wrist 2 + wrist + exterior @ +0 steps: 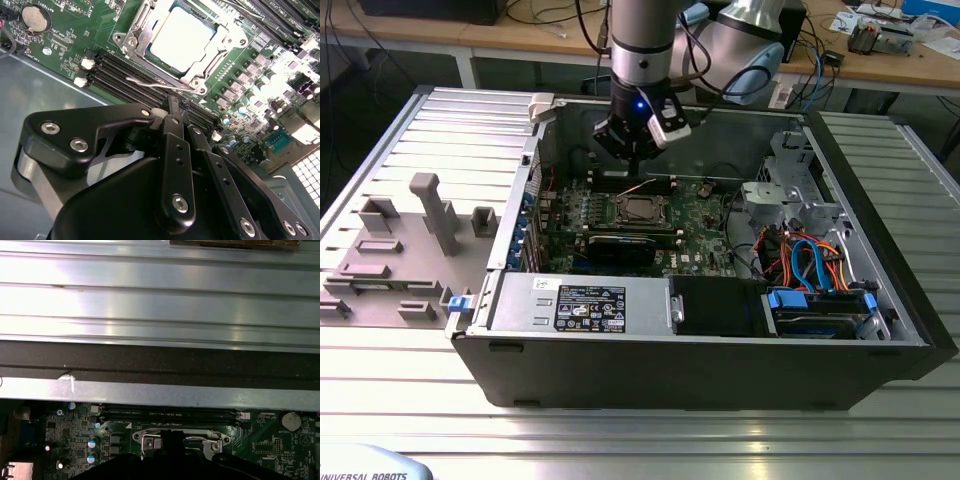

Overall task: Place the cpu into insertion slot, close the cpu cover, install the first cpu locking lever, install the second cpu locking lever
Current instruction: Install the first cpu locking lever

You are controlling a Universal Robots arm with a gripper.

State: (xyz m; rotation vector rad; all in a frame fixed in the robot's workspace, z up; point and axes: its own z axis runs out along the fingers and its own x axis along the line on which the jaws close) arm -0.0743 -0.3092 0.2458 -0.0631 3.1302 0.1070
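Hovering my hand just above the memory slots beside the insertion slot, I see its fingers pressed together on nothing, tips near a thin wire locking lever lying unlatched. The cpu sits in the slot with the cpu cover down around it. My worry is the tips sliding off that springy lever onto the green board.
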